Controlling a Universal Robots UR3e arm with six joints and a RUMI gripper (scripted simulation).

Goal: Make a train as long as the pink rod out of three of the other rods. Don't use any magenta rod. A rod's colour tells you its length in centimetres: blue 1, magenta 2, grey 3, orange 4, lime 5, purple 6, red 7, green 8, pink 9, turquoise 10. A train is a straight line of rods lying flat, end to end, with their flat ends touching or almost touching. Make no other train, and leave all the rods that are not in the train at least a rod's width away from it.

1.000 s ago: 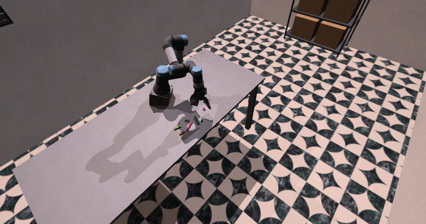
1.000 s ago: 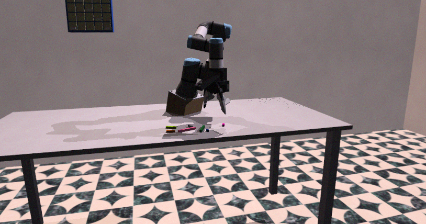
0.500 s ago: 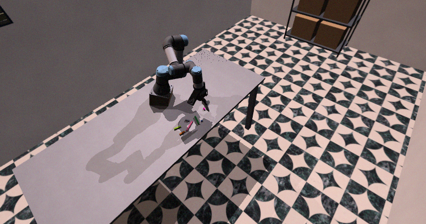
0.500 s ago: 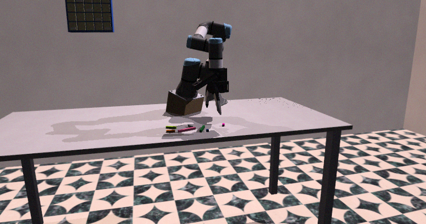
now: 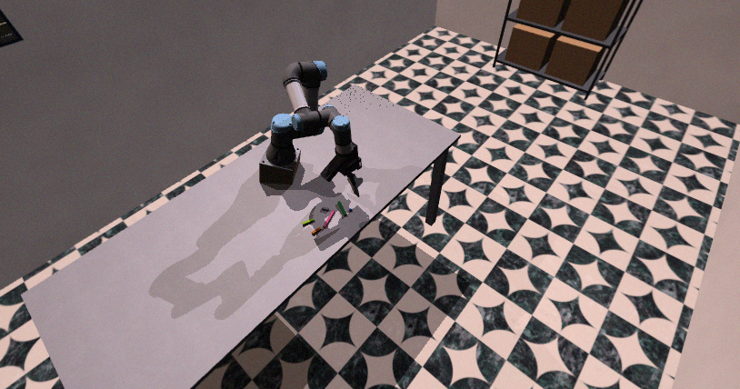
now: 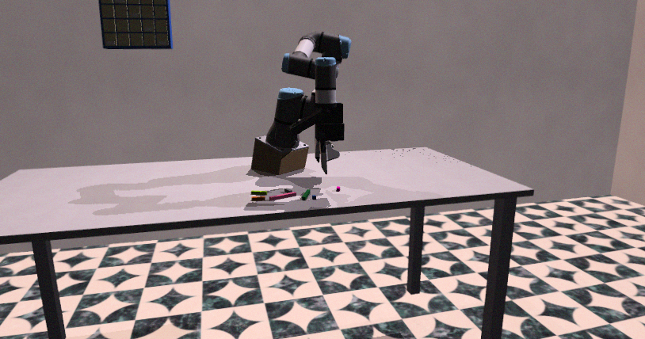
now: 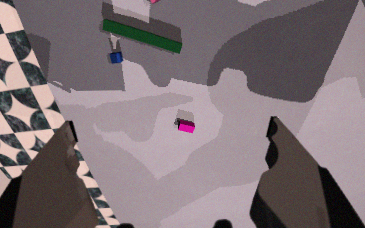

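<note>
My gripper [image 5: 341, 186] [image 6: 321, 167] [image 7: 173, 120] is open and empty, above the table. Between its fingertips, lower down, the wrist view shows a small magenta rod [image 7: 186, 126] [image 6: 337, 188], hidden in the top view. A green rod [image 5: 342, 209] [image 6: 305, 195] [image 7: 142, 36] lies near a blue rod [image 5: 350, 209] [image 6: 314, 197] [image 7: 116, 58], apart from it. A pink rod [image 5: 329, 219] [image 6: 282, 196] lies between the green rod and an orange rod [image 5: 315, 231] [image 6: 257, 198]. A grey rod [image 5: 325, 209] [image 6: 288, 190] and a lime rod [image 5: 308, 222] [image 6: 258, 192] lie on the arm's side.
The rods lie on a long grey table [image 5: 129, 242] [image 6: 158, 211], near its front edge. The arm's base block [image 5: 278, 172] [image 6: 278, 158] stands behind them. Shadows of the arm cross the table and several rods. A shelf with boxes stands far off on the floor.
</note>
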